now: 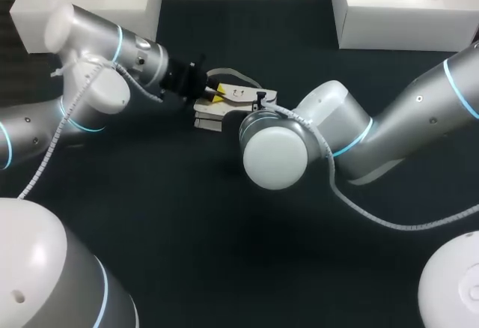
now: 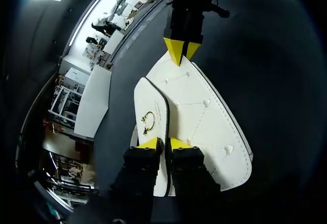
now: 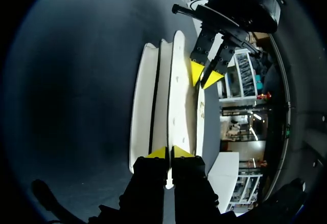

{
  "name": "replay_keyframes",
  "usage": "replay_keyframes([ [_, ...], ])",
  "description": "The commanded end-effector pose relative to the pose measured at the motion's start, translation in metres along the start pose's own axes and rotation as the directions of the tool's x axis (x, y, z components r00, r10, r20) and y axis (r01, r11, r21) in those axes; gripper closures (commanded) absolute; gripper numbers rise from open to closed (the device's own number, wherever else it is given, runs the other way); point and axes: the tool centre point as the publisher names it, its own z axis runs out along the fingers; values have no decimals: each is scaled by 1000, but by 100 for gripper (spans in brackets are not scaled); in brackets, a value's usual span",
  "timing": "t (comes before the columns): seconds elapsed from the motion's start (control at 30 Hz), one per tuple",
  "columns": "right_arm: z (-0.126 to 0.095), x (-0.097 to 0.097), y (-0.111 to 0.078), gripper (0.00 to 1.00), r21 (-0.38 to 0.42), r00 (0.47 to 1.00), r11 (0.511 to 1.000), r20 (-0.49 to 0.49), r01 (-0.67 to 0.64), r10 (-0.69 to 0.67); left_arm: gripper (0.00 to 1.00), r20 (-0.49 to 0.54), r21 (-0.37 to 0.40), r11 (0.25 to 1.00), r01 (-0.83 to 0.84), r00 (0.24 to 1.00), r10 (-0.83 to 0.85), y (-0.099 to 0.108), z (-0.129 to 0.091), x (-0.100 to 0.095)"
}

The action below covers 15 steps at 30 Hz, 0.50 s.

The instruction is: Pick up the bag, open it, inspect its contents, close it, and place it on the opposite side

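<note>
A: Where does the white bag (image 1: 241, 93) lie?
B: On the dark table (image 1: 187, 223), just toward 12 o'clock of its middle, between both arms.
A: And the tools?
B: The left gripper (image 2: 163, 143), at the bag's 9 o'clock end, is clamped on its flap (image 2: 150, 116). The right gripper (image 3: 168, 152), at 3 o'clock, is clamped on the bag's edge.

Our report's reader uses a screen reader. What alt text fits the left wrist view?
The left gripper pinches the flap of a white studded bag, while the right gripper grips the bag's far end, with the dark table behind.
</note>
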Motion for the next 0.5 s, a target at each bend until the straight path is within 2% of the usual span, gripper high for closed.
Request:
replay_keyframes([
  [0.03, 1, 5, -1, 100, -10, 1000, 1000, 26, 0, 0, 100, 8, 1, 1000, 18, 1000, -18, 3, 3, -6],
  [0.2, 1, 5, -1, 100, -10, 1000, 1000, 26, 0, 0, 100, -16, 11, 995, 103, 995, -103, 6, -6, -19],
  [0.37, 1, 5, -1, 100, -10, 1000, 1000, 26, 0, 0, 100, -93, 54, 965, 255, 964, -250, 15, -21, -37],
  [0.5, 1, 5, -1, 100, -10, 1000, 1000, 26, 0, 0, 100, -130, 57, 945, 323, 941, -314, 23, -28, -49],
])
